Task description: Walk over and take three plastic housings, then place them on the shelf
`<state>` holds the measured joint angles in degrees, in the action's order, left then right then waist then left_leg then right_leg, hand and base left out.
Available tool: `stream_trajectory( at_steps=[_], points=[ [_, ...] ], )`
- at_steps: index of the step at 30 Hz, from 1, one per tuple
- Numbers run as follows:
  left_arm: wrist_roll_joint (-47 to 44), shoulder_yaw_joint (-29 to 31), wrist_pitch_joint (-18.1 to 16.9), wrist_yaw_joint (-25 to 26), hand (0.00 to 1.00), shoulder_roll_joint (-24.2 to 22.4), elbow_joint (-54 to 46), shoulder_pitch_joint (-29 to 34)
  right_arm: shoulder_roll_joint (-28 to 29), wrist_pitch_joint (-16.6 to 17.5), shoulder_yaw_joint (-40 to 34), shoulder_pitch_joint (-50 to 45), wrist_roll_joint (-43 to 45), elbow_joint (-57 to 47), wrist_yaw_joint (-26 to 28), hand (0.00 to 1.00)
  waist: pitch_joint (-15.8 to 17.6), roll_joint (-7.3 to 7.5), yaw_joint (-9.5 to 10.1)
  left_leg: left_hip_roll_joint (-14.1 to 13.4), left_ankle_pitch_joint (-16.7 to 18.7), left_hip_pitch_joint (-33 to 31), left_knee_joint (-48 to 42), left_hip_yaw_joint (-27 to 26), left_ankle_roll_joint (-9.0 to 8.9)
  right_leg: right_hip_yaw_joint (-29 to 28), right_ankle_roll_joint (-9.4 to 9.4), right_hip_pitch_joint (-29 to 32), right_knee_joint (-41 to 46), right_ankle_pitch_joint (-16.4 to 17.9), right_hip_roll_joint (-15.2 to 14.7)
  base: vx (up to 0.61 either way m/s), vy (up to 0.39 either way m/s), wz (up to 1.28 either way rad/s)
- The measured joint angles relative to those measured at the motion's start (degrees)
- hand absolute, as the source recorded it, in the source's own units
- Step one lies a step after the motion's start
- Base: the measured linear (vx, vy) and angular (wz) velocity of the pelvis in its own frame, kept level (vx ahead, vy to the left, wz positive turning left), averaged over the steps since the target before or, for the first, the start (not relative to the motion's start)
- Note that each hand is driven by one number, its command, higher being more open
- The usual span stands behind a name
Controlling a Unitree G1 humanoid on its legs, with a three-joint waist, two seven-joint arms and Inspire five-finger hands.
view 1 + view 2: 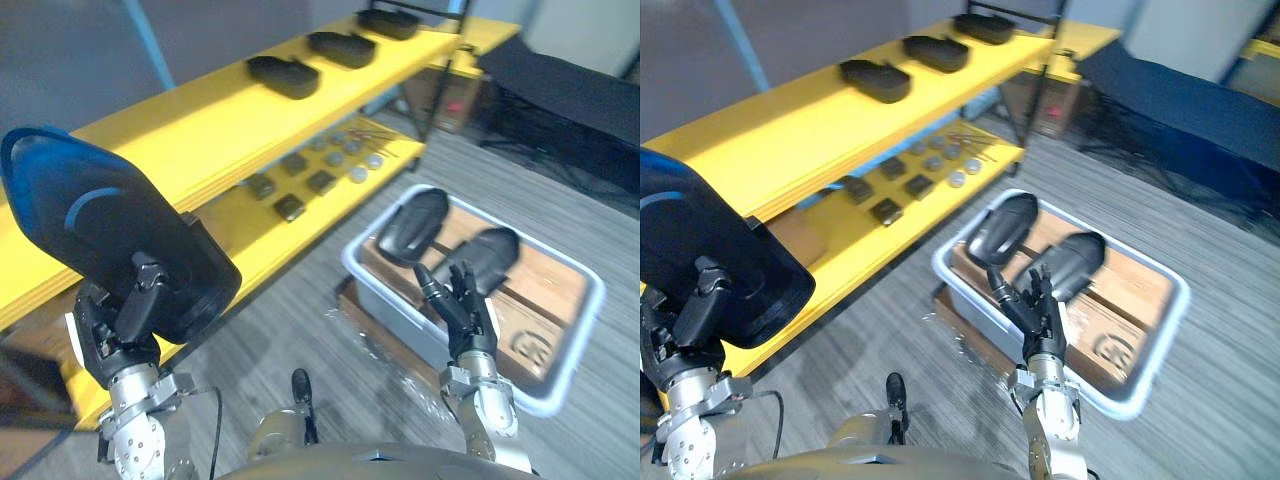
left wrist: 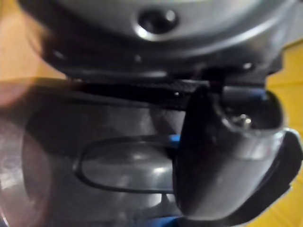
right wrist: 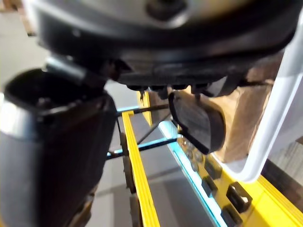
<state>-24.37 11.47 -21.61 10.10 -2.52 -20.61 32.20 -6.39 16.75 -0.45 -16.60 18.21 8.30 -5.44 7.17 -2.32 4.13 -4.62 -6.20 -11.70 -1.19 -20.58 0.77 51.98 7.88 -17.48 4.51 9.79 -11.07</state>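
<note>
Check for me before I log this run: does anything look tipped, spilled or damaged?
Nothing stands out. Three black plastic housings lie in a row on the yellow top shelf, two more lie in the pale grey bin, and the left robot hand holds another.

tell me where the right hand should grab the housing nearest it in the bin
Probably across the housing at its narrow middle, coming from above: it is a long rounded shell, and the bin walls block a sideways approach. The right hand hovers open beside it.

Black housings (image 1: 283, 76), yellow shelf (image 1: 180, 135), pale grey bin (image 1: 397, 312).
</note>
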Motion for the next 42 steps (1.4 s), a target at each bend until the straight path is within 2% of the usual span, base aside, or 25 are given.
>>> stream_trajectory(
  at_steps=[2, 4, 7, 9, 11, 13, 14, 15, 16, 17, 18, 19, 21, 24, 25, 28, 31, 32, 33, 34, 36, 37, 38, 40, 42],
  points=[
    [-0.3, 0.5, -0.3, -0.3, 0.00, -0.1, 0.0, 0.5, 0.3, 0.2, -0.3, 0.3, 0.0, 0.5, 0.1, 1.00, 0.0, -1.20, 1.00, -1.1, -1.7, -0.3, -2.3, -2.8, 1.05, -0.7, 0.87, -0.1, 1.0, 0.6, -0.2, -0.03, 0.059, 0.03],
    [0.0, 0.5, -1.4, -0.3, 0.00, -0.1, -0.1, 1.1, 0.8, 0.3, 0.0, -0.8, 0.0, 1.0, 0.8, 1.00, 0.1, -0.57, 0.92, -0.7, -3.4, 1.1, -1.3, -4.0, 1.71, -2.2, 0.97, -0.3, 1.8, 0.6, -1.4, 0.01, 0.077, -0.24],
    [0.0, 0.2, -2.2, -0.9, 0.00, 0.2, -0.2, 0.1, 1.5, 0.3, 0.0, 0.5, 0.1, 1.0, 1.6, 1.00, 3.0, 0.90, 0.65, -1.7, 0.7, -0.4, -8.5, -6.2, 2.99, -5.2, 1.92, 0.8, 4.8, 1.2, -3.8, 0.02, 0.124, -0.42],
    [0.9, -0.5, -2.1, -0.9, 0.00, 0.2, -0.2, -1.1, 2.1, 0.3, 0.6, 1.4, 0.1, 1.0, 1.3, 1.00, 3.6, 1.87, 0.53, -3.3, 6.1, -3.1, -16.6, -6.7, 2.99, -6.5, 3.03, 1.4, 6.5, 1.9, -5.0, 0.03, 0.117, -0.26],
    [2.6, -0.4, -2.0, -1.0, 0.00, 0.2, -0.2, -2.3, 2.1, 0.3, 0.7, 2.4, 0.0, 1.0, 0.4, 1.00, 3.7, 2.18, 0.91, -3.3, 9.2, -4.3, -20.4, -6.8, 3.29, -6.6, 3.32, 1.3, 7.5, 2.4, -6.3, 0.08, 0.106, -0.01],
    [2.8, -0.4, -2.0, -1.3, 0.00, 0.2, -0.2, -3.6, 2.4, 0.3, 0.8, 3.7, 0.0, 1.2, -0.8, 1.00, 3.8, 2.54, 1.56, -1.7, 11.8, -4.8, -22.3, -6.6, 3.59, -6.2, 1.39, 1.2, 9.2, 3.7, -8.5, 0.14, 0.169, 0.22],
    [4.9, -0.1, -2.0, -1.3, 0.00, 0.2, -0.3, -4.3, 2.6, 0.3, 0.7, 4.3, 0.0, 1.6, -1.3, 1.00, 3.8, 2.92, 1.81, 0.3, 13.2, -4.6, -22.4, -5.6, 4.30, -5.8, -2.83, 0.7, 11.2, 4.1, -9.9, 0.18, 0.181, 0.77],
    [7.4, 0.0, -1.8, -1.4, 0.00, 0.0, -0.2, -5.1, 2.2, 0.3, 0.3, 4.6, 0.0, 2.0, -1.4, 1.00, 4.2, 2.26, 0.78, 1.6, 13.8, -4.5, -22.3, -3.1, 5.34, -9.6, -10.12, 2.8, 18.7, 0.8, -11.0, 0.19, 0.198, 1.01],
    [8.5, 0.1, -1.9, -1.5, 0.00, 0.2, -0.4, -5.3, 2.1, 0.3, 0.1, 4.6, -0.1, 2.5, -1.4, 1.00, 4.1, 2.00, 0.22, 2.5, 13.9, -3.9, -21.3, -1.5, 5.50, -14.3, -12.28, 4.8, 22.8, -1.7, -11.4, 0.21, 0.201, 1.34],
    [10.1, 0.2, -2.1, -1.4, 0.00, 1.5, -1.0, -5.9, 2.5, 0.3, -0.1, 4.6, -0.2, 2.6, -1.3, 1.00, 3.9, 1.73, -0.56, 3.7, 13.8, -2.5, -18.8, 1.4, 5.48, -23.6, -9.63, 8.1, 29.5, -3.7, -10.7, 0.17, 0.126, 1.13],
    [11.0, 0.1, -2.2, -1.3, 0.00, 2.2, -1.0, -6.6, 2.7, 0.3, -0.1, 4.6, -1.2, 2.5, -1.3, 1.00, 3.8, 1.95, -1.09, 4.4, 13.7, -2.1, -17.5, 2.9, 5.52, -26.8, -7.42, 9.9, 31.8, -2.0, -9.3, 0.29, 0.129, 1.45],
    [11.7, 0.1, -2.2, -0.1, 0.00, 2.6, -0.9, -8.2, 2.7, 0.4, -0.2, 4.7, -2.4, 1.8, -0.7, 1.00, 3.9, 2.23, -1.53, 5.6, 11.8, 0.3, -13.2, 5.3, 5.99, -30.2, -5.82, 13.8, 33.4, 2.0, -5.8, 0.26, 0.082, 1.07],
    [11.7, 0.0, -2.2, 1.8, 0.00, 2.5, -0.9, -8.6, 2.8, 0.4, -0.4, 4.6, -3.2, 0.1, 0.6, 1.00, 3.9, 2.88, -1.15, 7.6, 10.8, 4.6, -8.7, 7.3, 5.25, -30.0, -6.61, 18.1, 31.0, 5.1, -3.7, 0.33, 0.091, 0.73],
    [11.8, -1.3, -2.2, 3.0, 0.00, 2.7, -0.9, -10.2, 2.7, 1.5, -2.9, 4.3, -4.4, -1.8, 1.7, 1.00, 3.6, 1.91, -1.96, 8.5, 10.9, 6.5, -7.7, 11.6, 5.19, -34.2, -6.18, 25.2, 23.7, 5.4, 0.4, 0.32, 0.048, 0.86],
    [11.8, -2.5, -2.2, 3.0, 0.00, 3.5, -0.4, -11.4, 2.7, 1.8, -4.7, 4.1, -4.4, -1.9, 1.5, 1.00, 3.6, 1.70, -3.24, 8.8, 10.7, 7.0, -8.1, 14.8, 5.58, -38.9, -4.89, 28.2, 20.2, 4.6, 2.1, 0.31, 0.016, 1.23],
    [11.9, -5.3, -2.2, 2.5, 0.00, 4.1, 1.5, -11.5, 2.7, 2.1, -5.9, 2.2, -4.3, -2.1, 1.0, 1.00, 3.4, 2.30, -4.27, 9.3, 10.9, 10.5, -8.5, 18.3, 5.34, -44.5, -3.11, 28.9, 18.1, 2.5, 3.1, 0.33, -0.049, 1.17],
    [11.9, -7.3, -2.2, 2.1, 0.00, 4.5, 1.3, -10.7, 2.7, 2.8, -5.5, -0.2, -4.3, -6.5, 1.2, 1.00, 2.0, 4.45, -3.88, 10.3, 13.0, 13.2, -8.8, 20.2, 3.66, -45.1, -3.89, 28.3, 16.0, -4.6, 3.1, 0.30, -0.118, 0.74],
    [11.9, -7.3, -2.2, 2.4, 0.00, 4.7, 0.9, -10.3, 2.6, 3.6, -5.3, 0.2, -4.3, -8.3, 1.5, 1.00, 1.2, 5.62, -3.43, 10.7, 14.6, 13.2, -9.9, 20.3, 3.32, -44.3, -4.46, 28.2, 14.6, -8.5, 3.0, 0.36, -0.231, 0.29],
    [11.9, -7.4, -2.3, 3.0, 0.00, 4.4, 0.5, -9.7, 2.0, 5.0, -5.0, 0.9, -4.3, -9.6, 1.9, 1.00, 0.8, 6.23, -2.51, 10.8, 16.9, 13.0, -12.0, 20.3, 2.84, -42.9, -5.72, 27.4, 13.3, -8.6, 3.2, 0.35, -0.238, 0.13],
    [11.8, -7.5, -2.3, 3.4, 0.00, 4.1, 0.5, -9.3, 1.5, 5.5, -5.0, 1.5, -4.3, -9.7, 2.3, 1.00, 0.8, 5.78, -2.23, 10.3, 18.1, 12.8, -13.7, 20.3, 2.31, -42.6, -5.46, 26.1, 12.2, -7.9, 3.7, 0.26, -0.186, -0.01],
    [11.7, -8.2, -2.3, 3.6, 0.00, 3.8, 0.5, -9.5, -0.8, 6.4, -6.0, 3.9, -4.3, -9.9, 2.5, 1.00, 1.3, 3.39, -2.62, 7.6, 21.8, 8.9, -22.8, 19.9, -1.03, -39.6, -6.14, 22.1, 7.3, -6.9, 5.9, 0.21, -0.138, 0.37],
    [11.8, -8.7, -2.3, 3.5, 0.00, 3.8, 0.5, -10.0, -1.1, 6.5, -6.7, 4.0, -4.3, -9.9, 2.2, 1.00, 2.0, 2.84, -3.01, 6.6, 22.2, 7.3, -27.1, 19.1, -1.73, -38.5, -6.23, 20.5, 6.2, -6.9, 6.2, 0.17, -0.089, 0.76],
    [12.1, -9.5, -2.2, 3.2, 0.00, 3.8, 0.9, -11.1, -1.5, 6.6, -8.5, 3.9, -4.3, -9.8, 1.6, 1.00, 3.8, 2.17, -3.17, 4.4, 23.3, 3.9, -36.9, 16.6, -2.93, -36.7, -6.59, 16.9, 4.6, -6.8, 6.6, 0.12, -0.064, 0.56],
    [13.1, -9.4, -2.3, 2.5, 0.00, 3.9, 1.8, -11.9, -1.7, 7.1, -11.1, 3.9, -4.3, -8.9, 0.3, 1.00, 3.8, 2.19, -2.75, 0.2, 25.1, 1.8, -37.5, 13.6, -1.93, -35.9, -7.22, 15.1, 4.0, -6.3, 6.1, 0.09, -0.075, 0.26],
    [13.3, -9.2, -2.8, 1.8, 0.00, 3.9, 1.8, -12.1, -1.8, 9.9, -14.3, 4.0, -4.2, -9.5, -0.5, 1.00, 3.5, 1.62, -3.25, -3.9, 24.1, 1.2, -29.4, 13.0, -2.83, -35.1, -6.72, 14.1, 2.2, -6.6, 5.6, 0.09, 0.022, 0.16]
  ],
)
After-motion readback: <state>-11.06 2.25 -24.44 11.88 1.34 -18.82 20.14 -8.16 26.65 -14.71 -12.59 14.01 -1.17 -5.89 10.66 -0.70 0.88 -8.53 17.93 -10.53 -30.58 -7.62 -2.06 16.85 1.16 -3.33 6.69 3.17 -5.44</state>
